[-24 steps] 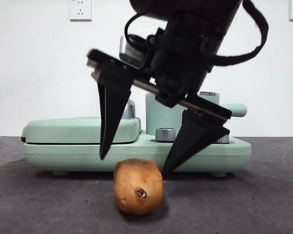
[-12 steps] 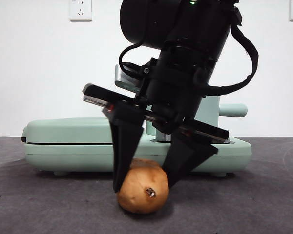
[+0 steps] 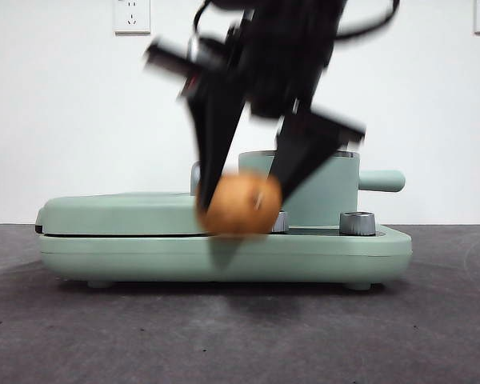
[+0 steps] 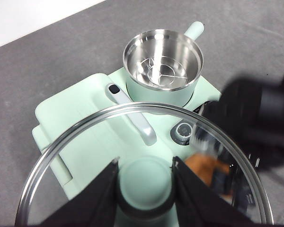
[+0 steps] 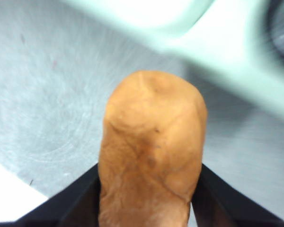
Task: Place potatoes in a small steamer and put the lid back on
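A: Go left to right. Far left?

B: Grey desk (image 3: 80,336), white wall behind with a wall socket (image 3: 131,14) up top. On the desk sits a mint-green cooker base (image 3: 224,248); its left part is a flat griddle (image 3: 132,212) with the cover down and a silver handle (image 4: 132,113).

A: Middle of the front view?

B: The right pincer (image 3: 244,192) comes down from above, blurred, jaws closed on the potato (image 3: 240,204). The potato is off the desk, in the air in front of the cooker base, at about the height of the griddle top. The right wrist view has the potato (image 5: 151,146) filling the gap between both black jaws, touching each, with the desk and the cooker edge blurred beyond it.

A: Pot?

B: The small steamer (image 3: 320,196) stands on the right part of the base, just behind and right of the potato in the front view. Stubby green side handle (image 3: 382,181) points right. In the left wrist view the pot (image 4: 163,66) is open, steel inside, with a steam rack at the bottom. It holds no potato.

A: Knobs?

B: A silver dial (image 3: 357,223) on the base, right of the potato. A second one is partly hidden behind the potato.

A: Lid and the other arm?

B: Left pincer (image 4: 144,189) is clamped on the lid's mint-green knob (image 4: 144,182), jaws on either side of it. The glass lid (image 4: 85,137) hangs above the cooker, on the near side of the pot, not on it. Through the glass the potato shows as an orange smear, with the right arm dark beside it.
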You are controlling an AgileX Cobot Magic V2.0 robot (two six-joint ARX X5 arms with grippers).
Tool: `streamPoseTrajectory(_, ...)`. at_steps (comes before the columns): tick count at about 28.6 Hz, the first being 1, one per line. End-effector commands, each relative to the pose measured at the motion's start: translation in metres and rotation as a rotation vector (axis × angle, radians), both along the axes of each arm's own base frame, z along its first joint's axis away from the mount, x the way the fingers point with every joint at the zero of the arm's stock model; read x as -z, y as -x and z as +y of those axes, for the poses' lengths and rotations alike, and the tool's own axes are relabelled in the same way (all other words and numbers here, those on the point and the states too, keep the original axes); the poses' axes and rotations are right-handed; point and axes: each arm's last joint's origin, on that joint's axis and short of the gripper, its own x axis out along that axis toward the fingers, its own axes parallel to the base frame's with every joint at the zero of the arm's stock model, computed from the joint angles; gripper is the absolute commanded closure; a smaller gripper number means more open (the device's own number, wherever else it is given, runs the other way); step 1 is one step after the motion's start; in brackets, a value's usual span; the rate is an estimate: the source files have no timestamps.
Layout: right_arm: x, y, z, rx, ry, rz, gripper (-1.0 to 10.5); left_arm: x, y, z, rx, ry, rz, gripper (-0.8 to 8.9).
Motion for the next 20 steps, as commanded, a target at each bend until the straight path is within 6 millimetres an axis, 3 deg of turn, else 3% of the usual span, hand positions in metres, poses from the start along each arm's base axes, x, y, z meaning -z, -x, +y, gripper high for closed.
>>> streamPoseTrajectory(1,-0.038,-0.013,-0.005,-0.058,-0.016,-0.069,7.9,-0.008,0.003,0.000,0.008,0.029,-0.041,7.90)
streamPoseTrajectory(6,-0.084,-0.049,-0.028,-0.012,-0.064,-0.185,7.9,-0.008,0.003,-0.001,0.013,0.031,-0.042,7.90)
streamPoseTrajectory(10,-0.097,-0.089,-0.046,0.049,-0.067,-0.238,7.9,-0.008,0.004,-0.002,0.016,0.034,-0.041,7.90)
streamPoseTrajectory(16,-0.062,-0.150,-0.054,0.097,-0.019,-0.226,7.9,-0.009,0.003,-0.002,0.017,0.039,-0.050,7.90)
streamPoseTrajectory(20,-0.034,-0.170,-0.055,0.110,0.007,-0.199,7.9,-0.008,0.003,-0.002,0.017,0.037,-0.046,7.90)
